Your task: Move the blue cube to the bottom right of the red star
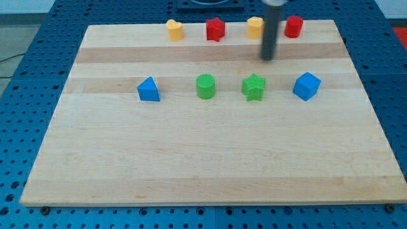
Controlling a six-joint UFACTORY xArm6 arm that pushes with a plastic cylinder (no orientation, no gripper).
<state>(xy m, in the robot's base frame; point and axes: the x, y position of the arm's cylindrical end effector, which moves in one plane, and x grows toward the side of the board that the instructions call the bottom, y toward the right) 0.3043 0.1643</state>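
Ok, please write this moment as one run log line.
my tip: above green star, touching nothing | blue cube: right | red star: top

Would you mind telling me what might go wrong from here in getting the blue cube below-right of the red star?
My tip sits up-left of the blue cube, so it must circle to the cube's right first. The green star lies on the leftward path and may get shoved. The yellow block beside the red star crowds the goal.

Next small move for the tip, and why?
Probably swing my tip to the view's right, past the blue cube. The cube sits right of and below the tip, and the red star is far to the view's left, so the push must go leftward.
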